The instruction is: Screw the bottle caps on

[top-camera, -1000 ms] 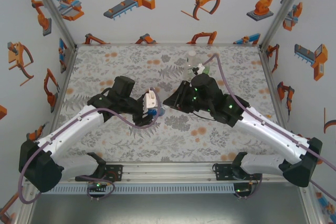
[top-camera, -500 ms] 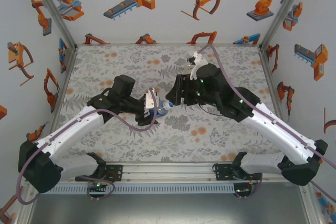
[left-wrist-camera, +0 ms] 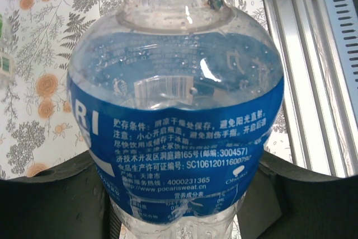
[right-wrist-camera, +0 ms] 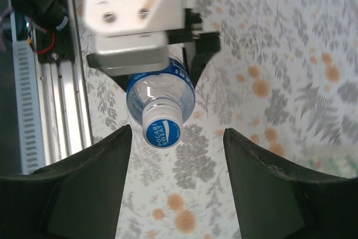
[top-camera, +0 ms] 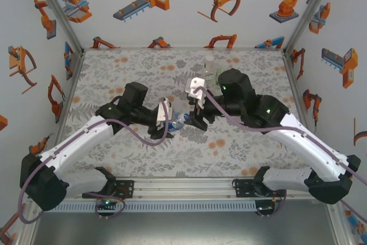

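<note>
The bottle with the blue label point(left-wrist-camera: 179, 110) lies tipped over sideways above the table, with my left gripper point(left-wrist-camera: 176, 214) shut on its lower body. In the top view the left gripper point(top-camera: 167, 120) holds this bottle point(top-camera: 178, 121) with its neck pointing right. A white cap with a blue printed top point(right-wrist-camera: 162, 129) sits on the bottle's neck point(right-wrist-camera: 160, 90). My right gripper point(right-wrist-camera: 178, 186) faces the cap end-on and is open, its dark fingers point(right-wrist-camera: 92, 186) standing apart on either side and not touching the cap. From above, the right gripper point(top-camera: 196, 121) is just right of the bottle.
Two more bottles stand at the back of the table, a clear one point(top-camera: 210, 62) and a green-tinted one point(top-camera: 218, 73), just behind the right arm. The aluminium rail point(top-camera: 183, 187) runs along the near edge. The flowered tabletop point(top-camera: 114, 73) is bare at the left.
My right gripper has opened and let go of the cap, and its wrist has turned back round. The left arm has kept the bottle nearly still.
</note>
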`<action>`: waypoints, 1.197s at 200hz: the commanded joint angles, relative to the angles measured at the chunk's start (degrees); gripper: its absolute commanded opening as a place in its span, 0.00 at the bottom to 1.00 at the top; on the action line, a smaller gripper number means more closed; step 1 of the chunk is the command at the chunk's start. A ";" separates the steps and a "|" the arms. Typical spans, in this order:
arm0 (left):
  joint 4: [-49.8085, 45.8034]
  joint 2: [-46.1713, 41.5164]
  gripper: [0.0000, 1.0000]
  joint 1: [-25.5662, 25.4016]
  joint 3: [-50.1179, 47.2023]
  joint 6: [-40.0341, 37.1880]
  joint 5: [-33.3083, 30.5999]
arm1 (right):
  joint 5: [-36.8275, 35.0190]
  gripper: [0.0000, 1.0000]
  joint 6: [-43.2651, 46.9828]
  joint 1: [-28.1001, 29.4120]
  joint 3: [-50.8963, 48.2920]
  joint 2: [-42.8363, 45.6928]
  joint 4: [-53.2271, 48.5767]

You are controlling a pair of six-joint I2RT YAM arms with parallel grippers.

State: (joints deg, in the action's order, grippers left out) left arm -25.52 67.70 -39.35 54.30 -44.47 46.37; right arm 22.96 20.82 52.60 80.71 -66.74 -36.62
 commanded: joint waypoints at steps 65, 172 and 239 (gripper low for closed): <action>-2.78 0.63 0.00 -0.24 2.21 -2.90 5.14 | 7.89 0.47 14.25 -0.04 -5.75 2.58 4.34; -3.48 0.68 0.00 -0.44 2.46 -3.26 5.22 | 8.77 0.29 12.19 0.01 -6.08 0.70 4.32; -2.93 0.22 0.00 -0.43 2.35 -2.81 4.06 | -4.45 0.07 -22.91 0.01 -12.68 1.70 13.89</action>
State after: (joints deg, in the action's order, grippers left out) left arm -30.74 68.23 -39.29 54.74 -46.02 47.42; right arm 27.44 19.03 52.60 71.50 -64.64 -28.23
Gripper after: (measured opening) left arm 0.599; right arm 0.328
